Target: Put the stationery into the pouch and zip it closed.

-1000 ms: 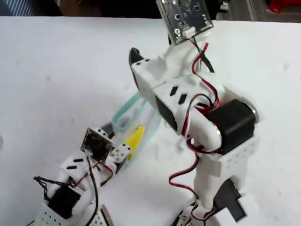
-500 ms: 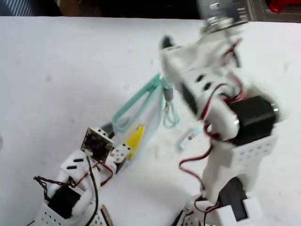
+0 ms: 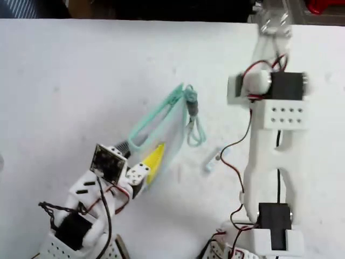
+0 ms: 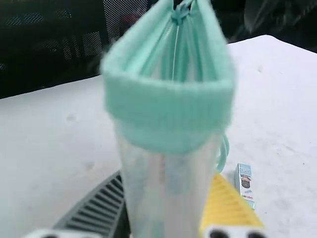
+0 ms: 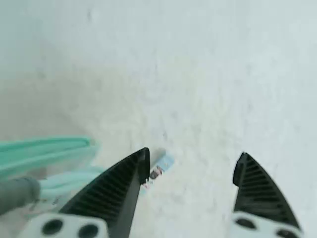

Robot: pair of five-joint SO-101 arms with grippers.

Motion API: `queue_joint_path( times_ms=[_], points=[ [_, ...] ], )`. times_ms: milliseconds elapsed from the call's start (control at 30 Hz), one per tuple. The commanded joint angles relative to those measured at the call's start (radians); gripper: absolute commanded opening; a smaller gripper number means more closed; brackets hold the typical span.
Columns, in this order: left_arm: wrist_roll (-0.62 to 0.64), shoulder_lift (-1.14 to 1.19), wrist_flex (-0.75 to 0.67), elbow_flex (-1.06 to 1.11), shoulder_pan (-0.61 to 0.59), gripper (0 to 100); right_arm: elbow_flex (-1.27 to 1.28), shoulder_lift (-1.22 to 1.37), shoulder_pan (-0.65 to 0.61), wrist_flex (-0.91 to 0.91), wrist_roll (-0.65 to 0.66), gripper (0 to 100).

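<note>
This looks like a robotics lab or hobby workshop. A plain white bench point(image 3: 64, 75) carries a left arm point(image 3: 81, 216) and a right arm point(image 3: 275, 145) of white plastic, with bare red-and-black wiring point(image 3: 241, 156) and an uncovered circuit board point(image 3: 109, 163). Dark mesh point(image 4: 59, 44) stands behind.

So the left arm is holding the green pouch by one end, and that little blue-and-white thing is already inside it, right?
Not quite. The left arm's fingers do hold the green pouch by one end, but the little blue-and-white thing is not inside it: it lies on the table beside the pouch, as the high view shows.
</note>
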Motion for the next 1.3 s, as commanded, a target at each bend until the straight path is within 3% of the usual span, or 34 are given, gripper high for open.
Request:
queue_joint_path(
  times_ms=[0, 300, 667, 1000, 1200, 1267],
  points=[
    [0.014, -0.002, -0.032, -0.006, -0.071, 17, 0.158, -0.018, -0.015, -0.013, 0.012, 25.4],
    [0.015, -0.002, -0.037, -0.005, -0.094, 17, 0.534, -0.016, -0.102, -0.274, 0.012, 25.4],
    [0.015, -0.002, -0.035, -0.003, -0.094, 17, 0.802, -0.015, -0.097, -0.530, 0.003, 25.4],
    [0.015, -0.002, -0.032, -0.003, -0.094, 17, 0.855, -0.001, -0.102, -0.628, 0.002, 25.4],
    [0.015, -0.002, -0.032, -0.003, -0.093, 17, 0.813, 0.179, -0.097, -0.694, -0.101, 25.2],
    [0.015, -0.002, -0.032, -0.003, -0.093, 17, 0.776, 0.237, -0.091, -0.696, -0.104, 20.3]
  ],
)
